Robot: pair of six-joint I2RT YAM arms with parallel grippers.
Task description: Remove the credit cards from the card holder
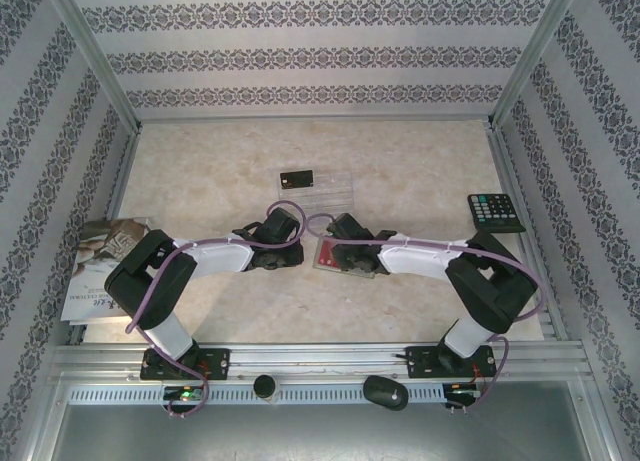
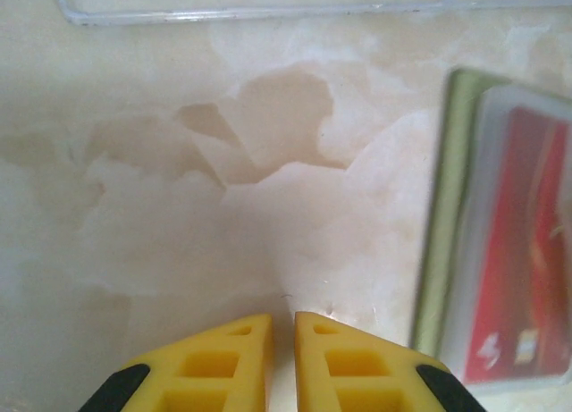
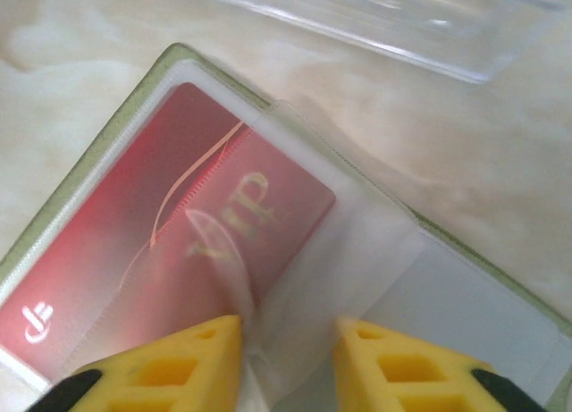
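The olive-green card holder (image 1: 330, 257) lies open on the table between my two grippers. A red credit card (image 3: 170, 242) with gold "VIP" lettering sits in its left pocket, under a see-through sleeve (image 3: 349, 260). My right gripper (image 3: 288, 324) hovers over the holder (image 3: 89, 162), jaws apart, with the lifted sleeve between them and the left fingertip (image 3: 214, 340) against its fold. My left gripper (image 2: 283, 318) is over bare table left of the holder (image 2: 438, 206), its jaws nearly touching with nothing between them. A black card (image 1: 296, 179) and a clear plastic tray lie farther back.
A black calculator (image 1: 495, 211) rests near the table's right edge. At the left edge a printed booklet (image 1: 105, 266) lies partly under the left arm. Patterned walls close in the table on three sides. The clear plastic tray's edge (image 2: 250, 5) is just ahead of the left gripper.
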